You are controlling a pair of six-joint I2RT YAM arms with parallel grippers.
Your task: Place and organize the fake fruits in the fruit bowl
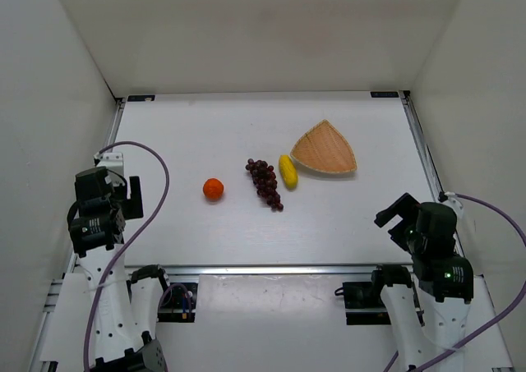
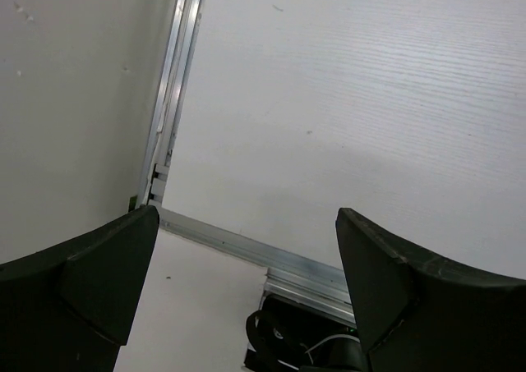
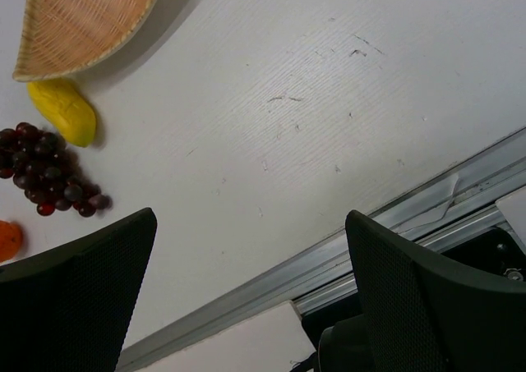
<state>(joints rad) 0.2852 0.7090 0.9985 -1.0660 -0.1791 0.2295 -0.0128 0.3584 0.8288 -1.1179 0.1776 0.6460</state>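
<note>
The tan woven fruit bowl lies empty at the table's back right. The short yellow fruit lies just left of it, touching or nearly touching the dark purple grape bunch. The round orange ball sits alone further left. My left gripper is open and empty at the near left edge. My right gripper is open and empty at the near right. The right wrist view shows the bowl, yellow fruit, grapes and a sliver of the orange. The left wrist view shows no fruit.
White walls enclose the table on the left, back and right. An aluminium rail runs along the near edge, also in the right wrist view and the left wrist view. Cables loop from both arms.
</note>
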